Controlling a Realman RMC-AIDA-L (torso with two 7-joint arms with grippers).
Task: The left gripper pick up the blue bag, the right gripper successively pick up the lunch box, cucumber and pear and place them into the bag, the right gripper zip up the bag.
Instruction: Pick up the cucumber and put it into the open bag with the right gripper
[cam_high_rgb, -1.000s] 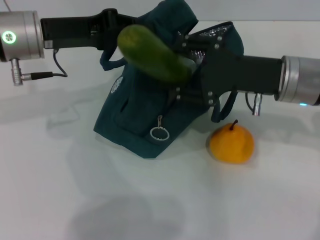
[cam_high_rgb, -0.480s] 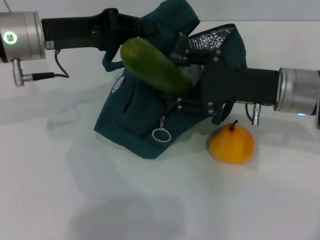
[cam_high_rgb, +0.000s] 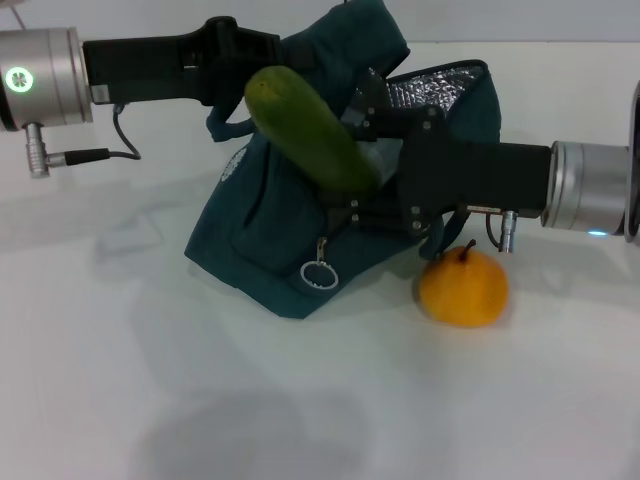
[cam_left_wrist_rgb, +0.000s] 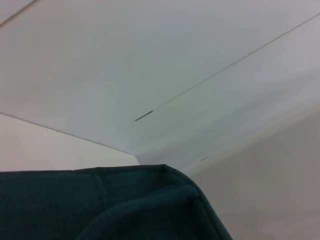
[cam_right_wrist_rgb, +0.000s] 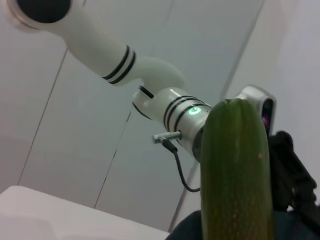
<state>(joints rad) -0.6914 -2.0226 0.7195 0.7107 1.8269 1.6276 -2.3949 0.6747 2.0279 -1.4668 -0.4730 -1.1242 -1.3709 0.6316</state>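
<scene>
White tabletop | pear resting | right gripper clenched on cucumber | left gripper grasping blue bag

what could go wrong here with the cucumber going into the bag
The cucumber is held near one end by the right gripper, most of it jutting out in front of the blue bag, so it could pivot or slip. The foil-lined opening sits behind the gripper; the long free end might catch the fabric. The left gripper holds only the bag's top, so a push could tip it toward the pear.
</scene>
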